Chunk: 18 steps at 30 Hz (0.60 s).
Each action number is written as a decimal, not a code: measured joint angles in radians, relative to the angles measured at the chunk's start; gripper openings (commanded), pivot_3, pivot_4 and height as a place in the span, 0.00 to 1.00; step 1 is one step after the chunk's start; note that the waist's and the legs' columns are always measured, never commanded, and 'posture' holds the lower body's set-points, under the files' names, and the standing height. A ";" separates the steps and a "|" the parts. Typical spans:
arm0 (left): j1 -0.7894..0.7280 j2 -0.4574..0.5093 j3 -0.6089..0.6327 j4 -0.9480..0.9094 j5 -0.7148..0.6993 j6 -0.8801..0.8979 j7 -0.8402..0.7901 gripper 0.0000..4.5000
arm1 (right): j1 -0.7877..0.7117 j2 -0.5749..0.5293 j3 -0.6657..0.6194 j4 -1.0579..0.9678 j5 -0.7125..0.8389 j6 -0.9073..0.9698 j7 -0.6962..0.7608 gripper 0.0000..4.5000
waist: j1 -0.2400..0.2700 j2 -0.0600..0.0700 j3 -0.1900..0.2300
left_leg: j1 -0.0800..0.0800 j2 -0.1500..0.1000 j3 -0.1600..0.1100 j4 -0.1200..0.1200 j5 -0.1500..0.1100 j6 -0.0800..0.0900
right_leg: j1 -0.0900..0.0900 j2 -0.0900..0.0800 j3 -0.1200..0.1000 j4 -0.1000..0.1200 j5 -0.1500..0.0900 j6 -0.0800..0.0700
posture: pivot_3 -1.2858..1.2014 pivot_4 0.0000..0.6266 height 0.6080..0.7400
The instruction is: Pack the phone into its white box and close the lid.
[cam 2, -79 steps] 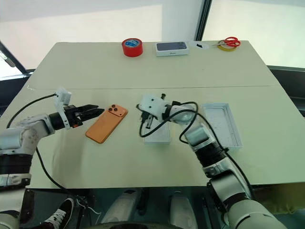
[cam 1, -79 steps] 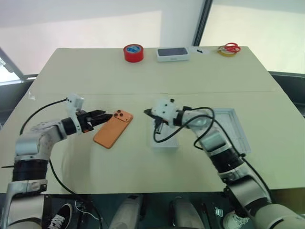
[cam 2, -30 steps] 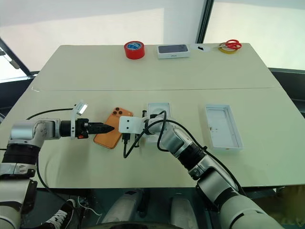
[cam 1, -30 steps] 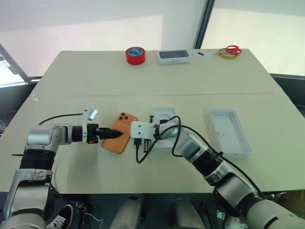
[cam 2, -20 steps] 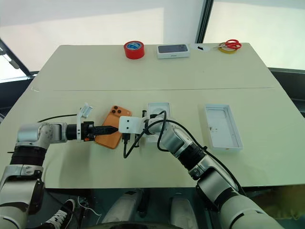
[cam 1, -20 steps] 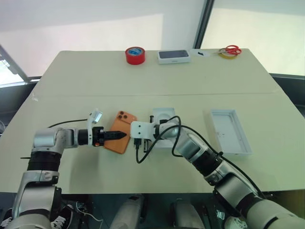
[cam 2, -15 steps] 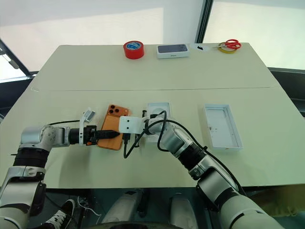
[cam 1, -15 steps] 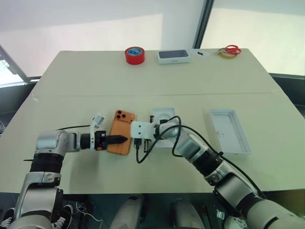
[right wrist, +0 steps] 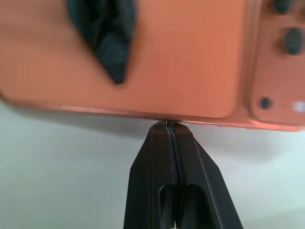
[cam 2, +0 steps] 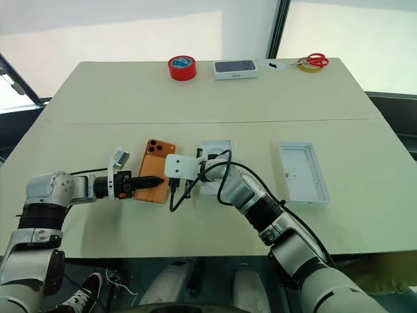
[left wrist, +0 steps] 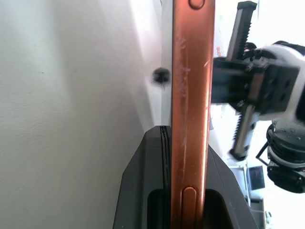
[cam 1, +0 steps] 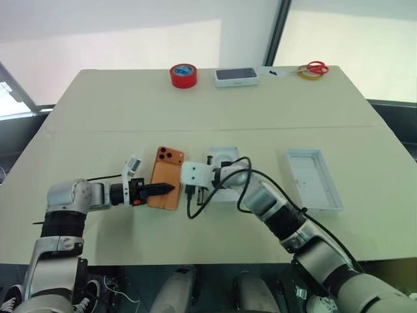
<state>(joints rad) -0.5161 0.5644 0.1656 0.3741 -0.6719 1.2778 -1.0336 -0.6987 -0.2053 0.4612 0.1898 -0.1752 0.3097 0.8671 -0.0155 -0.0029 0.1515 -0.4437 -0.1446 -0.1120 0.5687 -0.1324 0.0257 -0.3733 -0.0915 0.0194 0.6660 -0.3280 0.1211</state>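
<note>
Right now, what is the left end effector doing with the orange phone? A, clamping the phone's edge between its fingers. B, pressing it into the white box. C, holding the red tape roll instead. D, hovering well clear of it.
A: in the left wrist view the left end effector has a black finger on each side of the phone, which is held just off the table beside the white box.

White box (cam 1: 225, 175) mostly covered by right arm and cable; inner floor not readable. Right end effector (right wrist: 167, 128) tips pressed at phone (right wrist: 157, 57) edge, contact line blurred. Phone cut off by frame in right wrist view, lenses soft. Left end effector (left wrist: 186, 143) far finger hidden behind phone's edge in left wrist view. Underside of phone hidden. Print inside lid (cam 1: 313, 178) too small to read.
</note>
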 measured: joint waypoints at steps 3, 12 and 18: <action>0.005 -0.048 0.077 -0.001 -0.030 0.003 0.055 0.00 | 0.004 -0.020 -0.080 -0.092 0.117 0.060 0.068 0.40 | 0.001 -0.001 0.001 | 0.000 0.000 0.000 0.000 0.000 0.000 | 0.000 0.000 0.000 0.000 0.000 0.000 | 0.52 0.24 0.97; 0.054 -0.144 0.173 -0.186 -0.138 0.029 0.186 0.00 | 0.218 -0.378 -0.148 -0.321 0.248 -0.090 0.311 0.96 | 0.003 -0.006 0.004 | -0.003 -0.001 0.001 0.000 -0.001 0.002 | 0.000 -0.003 -0.001 -0.003 0.000 0.000 | 0.52 0.24 0.97; 0.068 -0.165 0.165 -0.234 -0.161 0.030 0.228 0.00 | 0.296 -0.463 -0.161 -0.343 0.256 -0.195 0.349 0.69 | -0.003 -0.006 0.004 | -0.003 0.000 0.001 0.000 -0.001 0.002 | 0.000 -0.003 -0.001 -0.003 0.000 0.000 | 0.52 0.24 0.97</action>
<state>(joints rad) -0.4486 0.3989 0.3304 0.1398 -0.8333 1.3076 -0.8058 -0.4025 -0.6678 0.3004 -0.1534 0.0804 0.1146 1.2158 -0.0187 -0.0093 0.1560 -0.4465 -0.1443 -0.1111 0.5692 -0.1332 0.0272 -0.3736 -0.0945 0.0183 0.6625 -0.3285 0.1212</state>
